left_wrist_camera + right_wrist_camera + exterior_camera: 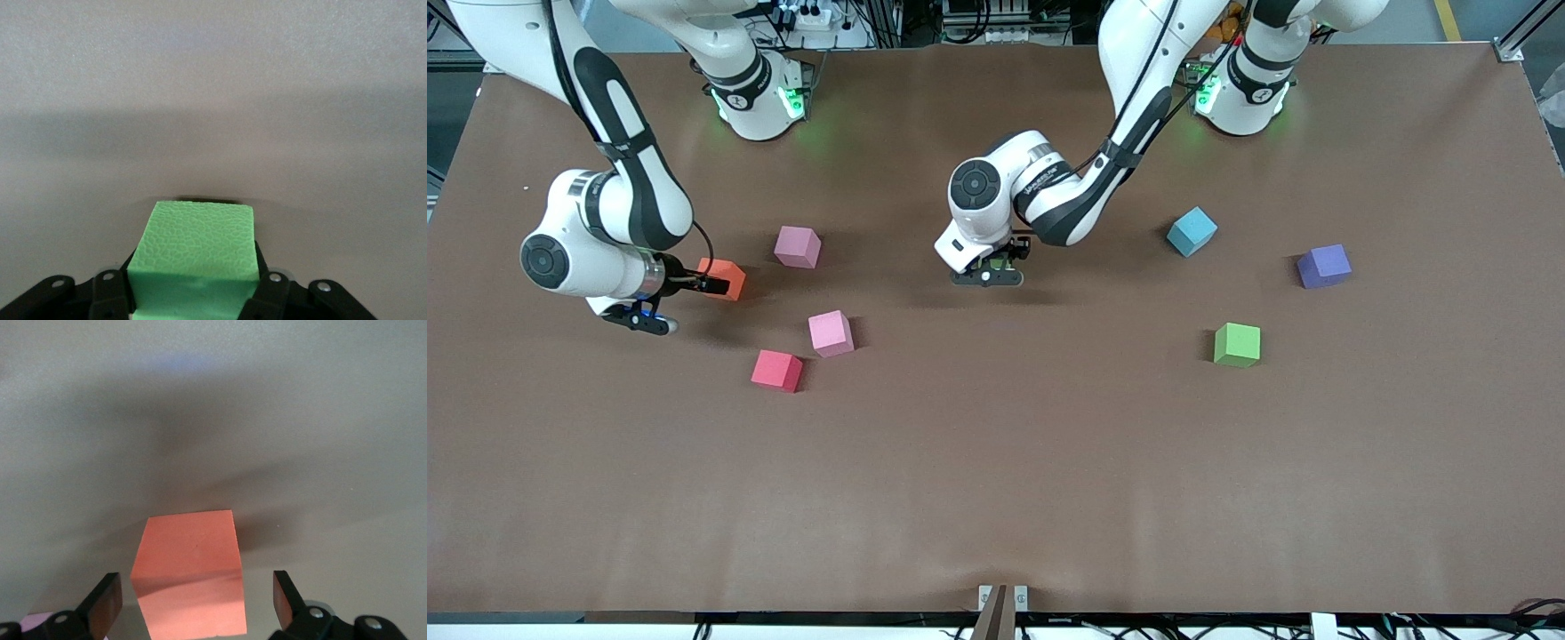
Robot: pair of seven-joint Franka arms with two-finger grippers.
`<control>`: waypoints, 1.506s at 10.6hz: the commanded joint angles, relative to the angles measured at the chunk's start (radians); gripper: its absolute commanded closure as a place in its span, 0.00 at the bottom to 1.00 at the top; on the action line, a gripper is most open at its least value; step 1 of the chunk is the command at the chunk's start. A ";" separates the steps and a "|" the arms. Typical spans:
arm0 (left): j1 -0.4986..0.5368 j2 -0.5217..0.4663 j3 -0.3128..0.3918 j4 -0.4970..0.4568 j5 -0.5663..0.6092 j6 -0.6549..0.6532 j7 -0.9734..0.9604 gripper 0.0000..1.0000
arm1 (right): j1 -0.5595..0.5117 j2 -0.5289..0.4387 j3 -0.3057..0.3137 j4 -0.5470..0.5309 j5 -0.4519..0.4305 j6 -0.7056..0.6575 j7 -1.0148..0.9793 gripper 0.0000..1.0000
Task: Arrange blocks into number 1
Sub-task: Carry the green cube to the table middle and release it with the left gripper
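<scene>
Though hidden frontally, left pincer (193, 297) grips green block (195, 250).

The green block (193, 250) looks like matt foam with a pebbled, cracked skin (seen close in the left wrist view). The orange block (190, 577) is smoother, equally matt. The brown table (996, 480) is dull.

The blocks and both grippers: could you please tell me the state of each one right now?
left gripper: shut on a green block
right gripper: open, fingers either side of the orange block
second green block: loose on table
red block: loose
purple block: loose
</scene>
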 commanded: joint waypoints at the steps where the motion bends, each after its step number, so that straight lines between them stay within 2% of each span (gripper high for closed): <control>1: -0.003 0.025 0.008 0.046 -0.027 -0.022 0.034 1.00 | 0.021 0.025 -0.015 -0.004 0.014 0.021 -0.004 0.00; 2: -0.005 0.030 0.008 0.048 -0.027 -0.022 0.034 1.00 | 0.021 0.031 -0.015 -0.006 0.014 0.039 -0.004 0.00; 3: -0.006 0.036 0.010 0.048 -0.027 -0.022 0.034 0.89 | 0.021 0.041 -0.015 -0.006 0.014 0.042 -0.006 0.04; 4: -0.012 0.038 0.010 0.048 -0.021 -0.021 0.037 0.01 | 0.021 0.041 -0.015 -0.006 0.014 0.042 -0.006 0.09; 6: -0.025 0.035 0.011 0.048 -0.015 -0.018 0.031 0.00 | 0.020 0.042 -0.015 -0.013 0.014 0.042 -0.006 0.20; 9: -0.022 -0.005 0.014 0.048 -0.015 -0.022 0.023 0.00 | 0.021 0.039 -0.015 -0.013 0.016 0.039 -0.007 0.31; 11: -0.011 -0.054 0.025 0.045 -0.015 -0.051 0.007 0.00 | 0.023 0.030 -0.015 -0.009 0.017 0.030 -0.007 0.32; 13: 0.004 -0.125 0.066 0.040 -0.013 -0.108 0.008 0.00 | 0.034 0.004 -0.017 -0.006 0.019 0.029 -0.004 0.33; 16: 0.112 -0.189 0.068 0.034 0.005 -0.174 0.017 0.00 | 0.078 -0.103 -0.020 0.019 0.026 -0.014 0.069 0.35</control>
